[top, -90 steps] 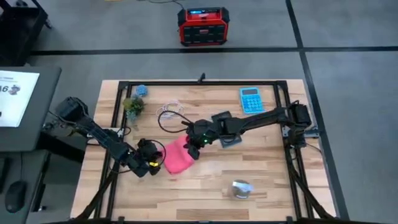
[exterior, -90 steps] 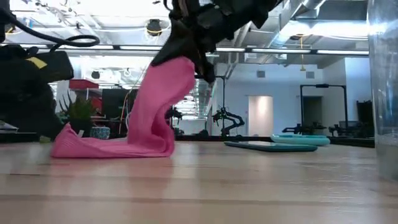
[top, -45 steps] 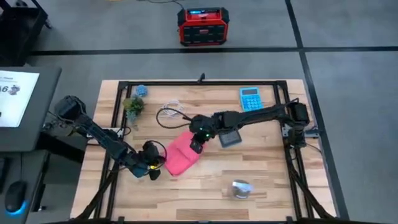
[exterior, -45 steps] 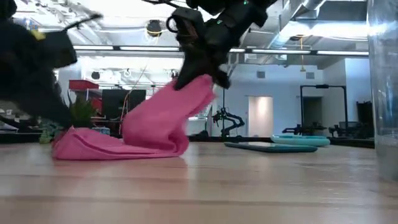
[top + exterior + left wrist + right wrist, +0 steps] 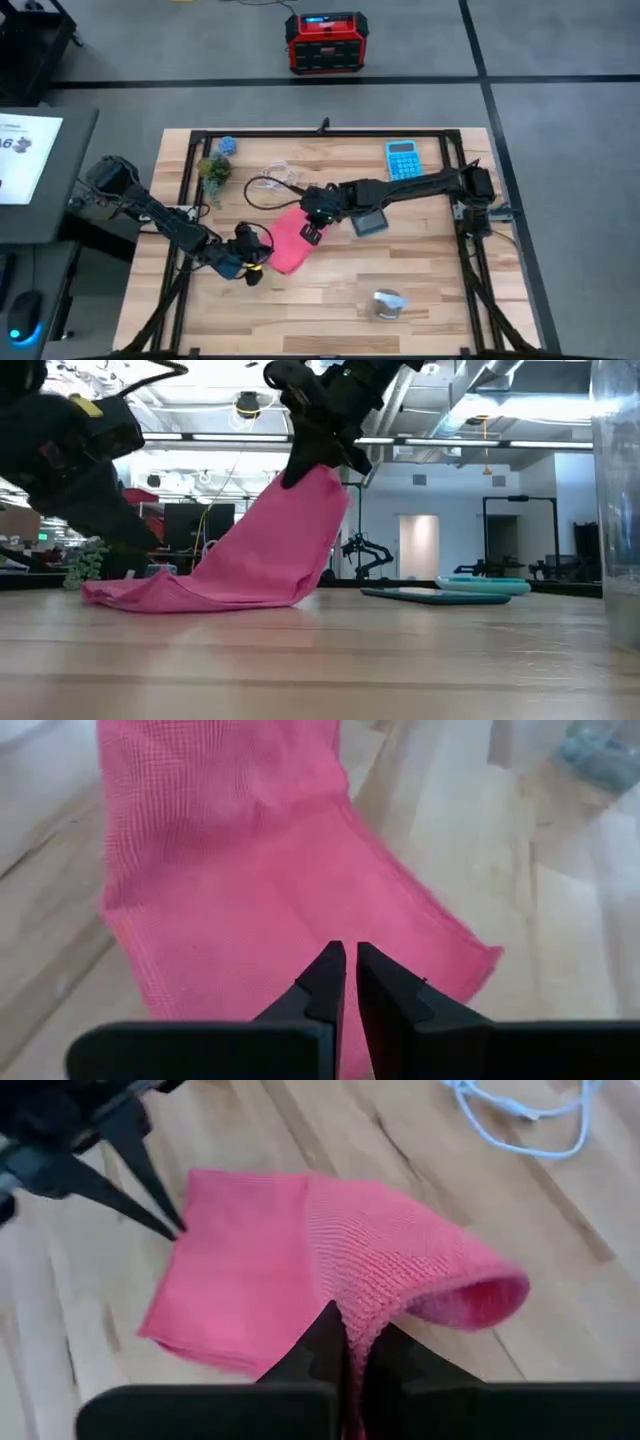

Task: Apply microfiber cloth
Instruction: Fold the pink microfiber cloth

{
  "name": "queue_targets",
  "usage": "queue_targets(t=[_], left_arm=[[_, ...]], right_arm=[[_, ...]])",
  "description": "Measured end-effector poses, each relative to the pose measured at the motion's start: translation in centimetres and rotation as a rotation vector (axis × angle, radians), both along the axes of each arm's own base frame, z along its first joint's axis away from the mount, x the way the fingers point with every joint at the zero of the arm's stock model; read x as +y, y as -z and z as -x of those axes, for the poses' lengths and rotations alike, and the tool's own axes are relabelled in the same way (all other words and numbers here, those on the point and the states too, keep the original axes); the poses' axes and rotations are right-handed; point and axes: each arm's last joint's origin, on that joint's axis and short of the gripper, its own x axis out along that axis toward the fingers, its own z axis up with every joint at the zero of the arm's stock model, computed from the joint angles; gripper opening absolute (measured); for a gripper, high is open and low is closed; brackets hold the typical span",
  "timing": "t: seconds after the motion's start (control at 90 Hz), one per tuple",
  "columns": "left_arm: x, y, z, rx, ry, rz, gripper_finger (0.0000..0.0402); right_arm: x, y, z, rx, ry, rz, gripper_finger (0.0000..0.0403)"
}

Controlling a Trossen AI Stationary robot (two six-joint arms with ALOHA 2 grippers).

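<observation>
Compared with one second ago, the microfiber cloth's raised edge is being moved slightly back toward the left gripper and lifted higher. At the left, the left gripper, fingers nearly together, is being held over the cloth's table-side edge, probably to anchor it. The right gripper is pinching the lifted fold so it can be carried.

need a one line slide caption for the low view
Right end effector lifts one edge of the pink microfiber cloth off the wooden table while the left end effector sits at its other end.
</observation>
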Motion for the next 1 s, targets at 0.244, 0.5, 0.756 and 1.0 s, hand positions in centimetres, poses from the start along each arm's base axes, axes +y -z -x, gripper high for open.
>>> queue_targets(t=[0.244, 0.5, 0.756, 1.0], left_arm=[[-0.2, 0.7, 0.7, 0.190, 0.132, -0.051, 0.0010], [-0.4, 0.8, 1.3, 0.200, 0.150, -0.055, 0.0009], [-0.3, 1.9, 0.9, 0.174, 0.167, -0.078, 0.0001], [-1.5, 0.3, 0.8, 0.119, 0.248, -0.034, 0.0001]], right_arm=[[0.6, 2.2, -3.1, -0.173, -0.137, -0.115, 0.0000], [0.1, 5.3, -4.7, -0.205, -0.114, -0.206, 0.0000], [0.7, 8.0, -5.8, -0.235, -0.161, -0.318, 0.0000], [0.8, 7.9, -5.8, -0.242, -0.224, -0.300, 0.0055]])
